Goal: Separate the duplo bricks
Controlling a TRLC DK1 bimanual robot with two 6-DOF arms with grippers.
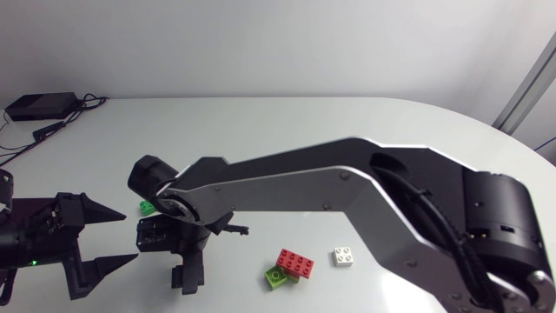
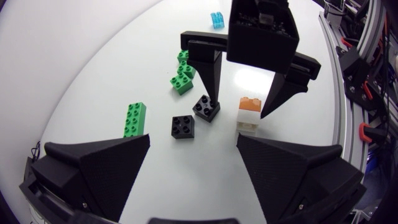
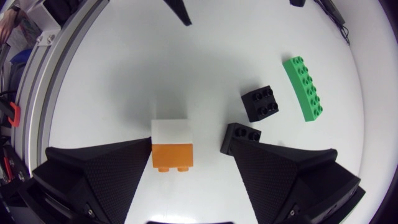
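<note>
Little looks done. At the left my left gripper [image 1: 130, 236] hangs empty with fingers apart, and beside it my right gripper [image 2: 240, 108], also spread, straddles the orange-and-white stack [image 3: 171, 138], which is still joined, with only one finger close against it. Further right the red brick [image 1: 295, 261] still sits on the lime brick [image 1: 275, 277], so I judge both pairs remain to split, while the long green brick [image 2: 134, 118], the two black bricks [image 2: 183, 126] and the white brick [image 1: 344, 256] lie single on the plain white table [image 1: 347, 130].
</note>
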